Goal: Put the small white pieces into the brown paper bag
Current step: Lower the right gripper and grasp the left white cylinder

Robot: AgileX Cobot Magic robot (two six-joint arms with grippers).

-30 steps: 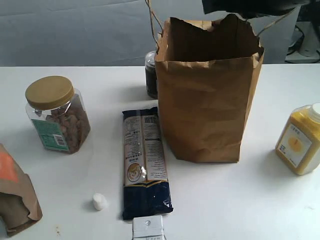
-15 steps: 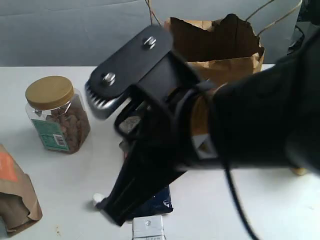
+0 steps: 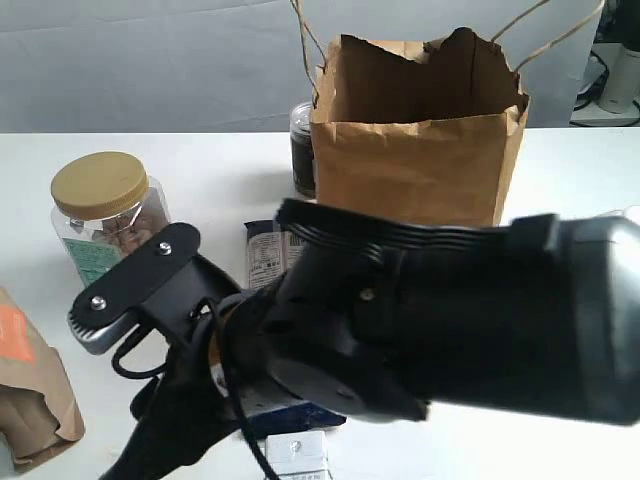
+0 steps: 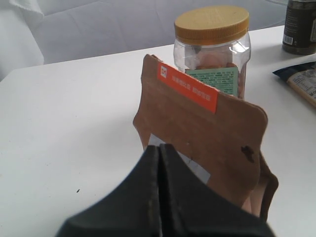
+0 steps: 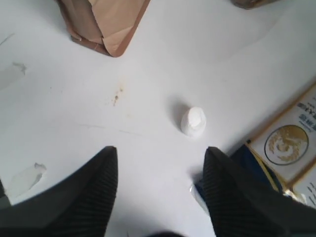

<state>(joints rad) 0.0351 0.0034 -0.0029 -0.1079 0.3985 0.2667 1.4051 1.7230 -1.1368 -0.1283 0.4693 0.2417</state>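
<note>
One small white piece [image 5: 193,122] lies on the white table in the right wrist view, a little beyond and between the fingertips of my right gripper [image 5: 162,154], which hangs open above it and holds nothing. In the exterior view my right arm [image 3: 400,320] hides that piece; no other white pieces show. The brown paper bag [image 3: 420,140] stands upright at the back with its top open. My left gripper [image 4: 160,148] is shut and empty, close to the small brown pouch [image 4: 207,133] with the orange label.
A nut jar with a yellow lid [image 3: 105,220] stands at the left and a dark jar [image 3: 300,150] behind the bag. A blue noodle packet [image 5: 286,148] lies beside the piece. The white clip box [image 3: 295,455] sits at the front edge, and the pouch [image 3: 30,390] at far left.
My right arm has swung from above the paper bag down to the front left. It now covers the white piece and most of the packet in the exterior view.
</note>
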